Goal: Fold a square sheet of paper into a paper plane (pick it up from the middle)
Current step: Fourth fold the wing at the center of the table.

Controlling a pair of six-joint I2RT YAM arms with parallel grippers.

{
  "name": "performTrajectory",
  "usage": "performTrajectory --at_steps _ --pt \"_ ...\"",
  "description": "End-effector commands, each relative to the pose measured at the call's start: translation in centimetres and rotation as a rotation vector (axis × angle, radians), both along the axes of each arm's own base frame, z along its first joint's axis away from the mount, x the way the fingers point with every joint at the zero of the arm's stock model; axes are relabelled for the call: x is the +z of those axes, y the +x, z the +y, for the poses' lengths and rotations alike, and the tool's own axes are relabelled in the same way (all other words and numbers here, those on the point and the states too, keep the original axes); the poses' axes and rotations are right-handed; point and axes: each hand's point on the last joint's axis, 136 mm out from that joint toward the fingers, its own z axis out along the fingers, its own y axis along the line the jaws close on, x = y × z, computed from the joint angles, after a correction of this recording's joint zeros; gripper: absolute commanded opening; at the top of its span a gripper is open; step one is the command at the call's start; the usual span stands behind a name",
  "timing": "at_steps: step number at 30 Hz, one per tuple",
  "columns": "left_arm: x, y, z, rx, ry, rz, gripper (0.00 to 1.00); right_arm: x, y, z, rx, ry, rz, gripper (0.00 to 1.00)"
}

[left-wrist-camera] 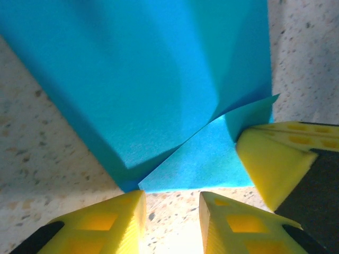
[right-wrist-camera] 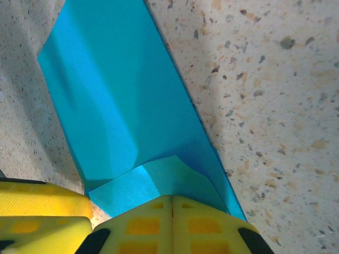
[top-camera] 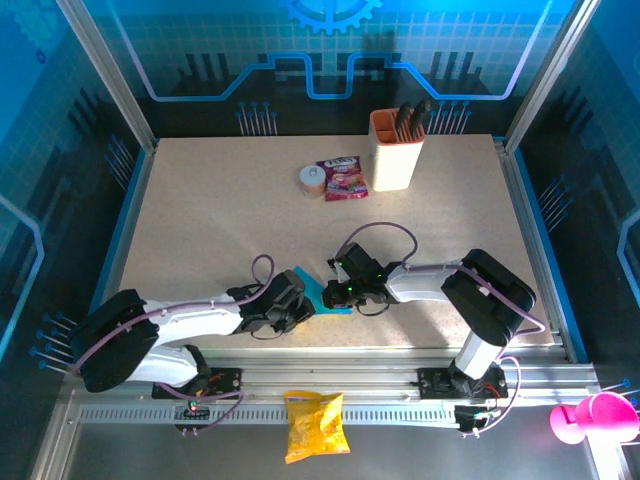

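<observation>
The paper [top-camera: 312, 288] lies flat on the surface [top-camera: 220, 220] near the front edge, btwn the left arm [top-camera: 180, 325] and right arm [top-camera: 430, 282]. It is part-folded: a long narrow body w/ a small flap [right-wrist-camera: 153, 180] turned over at one end. It is no dart yet, so the task looks to be somewhere in its middle folds.

The right jaws are fully closed, tips together, w/ nothing pinched btwn them. In the right wrist view they rest on top of the flap, at its edge. That reads as a press, not a grip — closed tips make a blunt tool for pinning the flap or firming its crease.

The left jaws stand part open, w/ bare surface in the gap and no paper in it. They sit low, just short of the paper's near corner. Prob. they are placed there as a stop so the thin sheet can't slide under the press, or as a start for slipping under an edge — which one can't be told.

The left wrist view shows a right fingertip [left-wrist-camera: 267, 161] touching the flap. The layer next to it curls up a little, so the fold isn't flat there.
</observation>
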Motion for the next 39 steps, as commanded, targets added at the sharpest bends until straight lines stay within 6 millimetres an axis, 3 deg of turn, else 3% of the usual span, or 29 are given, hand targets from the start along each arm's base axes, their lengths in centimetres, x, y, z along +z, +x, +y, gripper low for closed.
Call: performTrajectory --at_steps 1,13,23,39 --pt "0.2 -0.1 0.8 0.058 0.031 -0.006 0.33 -2.3 -0.8 -1.8 -0.03 -0.069 0.063 0.0" --pt "-0.6 0.6 1.1 0.047 0.076 -0.016 0.33 -2.2 -0.9 -2.2 -0.039 -0.072 0.06 0.0" --pt "-0.1 1.6 1.9 0.07 0.077 -0.04 0.32 -2.6 -1.0 -2.5 -0.045 -0.077 0.066 0.0" --pt "-0.4 1.6 2.6 0.104 0.088 -0.044 0.32 -3.0 -1.1 -2.6 -0.05 -0.078 0.073 0.0"
